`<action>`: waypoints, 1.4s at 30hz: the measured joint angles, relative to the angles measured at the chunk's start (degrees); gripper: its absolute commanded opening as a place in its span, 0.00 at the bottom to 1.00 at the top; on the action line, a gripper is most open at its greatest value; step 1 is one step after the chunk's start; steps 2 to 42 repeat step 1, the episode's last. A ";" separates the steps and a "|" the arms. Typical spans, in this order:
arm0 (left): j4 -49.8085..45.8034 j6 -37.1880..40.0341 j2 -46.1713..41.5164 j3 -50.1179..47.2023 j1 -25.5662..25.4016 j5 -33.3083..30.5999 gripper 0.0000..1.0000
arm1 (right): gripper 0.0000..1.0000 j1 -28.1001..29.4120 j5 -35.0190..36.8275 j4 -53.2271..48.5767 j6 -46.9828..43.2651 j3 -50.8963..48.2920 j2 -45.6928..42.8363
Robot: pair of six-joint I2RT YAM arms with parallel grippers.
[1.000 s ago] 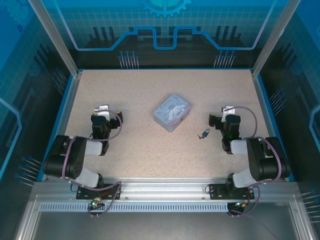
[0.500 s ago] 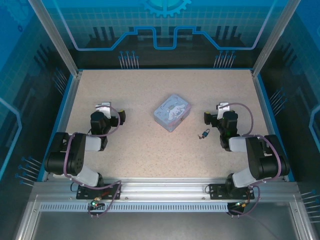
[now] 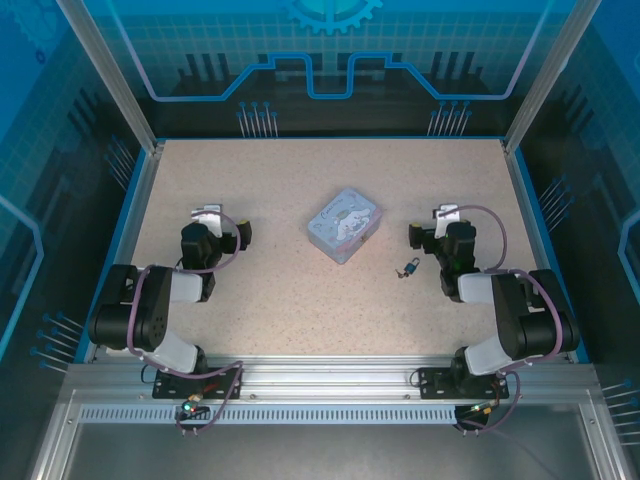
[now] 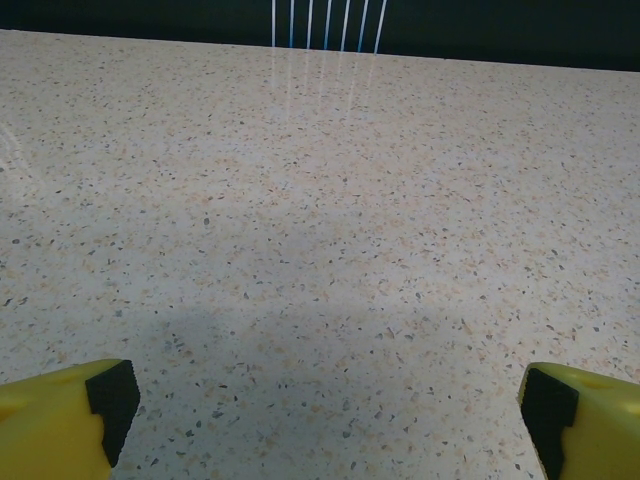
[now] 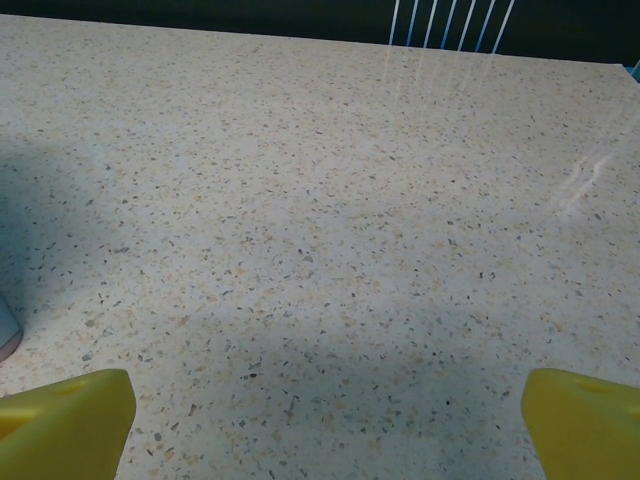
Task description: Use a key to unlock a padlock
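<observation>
The padlock [image 3: 408, 267], tiny and dark, lies on the speckled table right of centre. A dark sliver [image 3: 400, 275] touches its lower left; it may be the key, but it is too small to tell. My right gripper [image 3: 430, 224] hovers just right of and beyond the padlock, open, its yellow fingertips [image 5: 70, 420] wide apart over bare table. My left gripper [image 3: 224, 222] is on the left side, far from the padlock. It is open as well, with nothing between its yellow fingertips [image 4: 60, 415].
A pale blue-grey rectangular box [image 3: 345, 225] sits at the table's centre, between the two grippers; its corner [image 5: 5, 335] shows at the right wrist view's left edge. Blue walls and aluminium posts [image 3: 105, 75] ring the table [image 3: 300, 300].
Within the last second the right gripper shifted slightly left toward the centre and the left gripper turned a little. Both have been still for the last half second. The padlock has not moved.
</observation>
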 measured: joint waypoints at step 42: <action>0.02 0.00 0.00 0.00 -0.07 -0.31 0.99 | 1.00 -0.02 -0.31 -0.02 0.00 0.00 0.00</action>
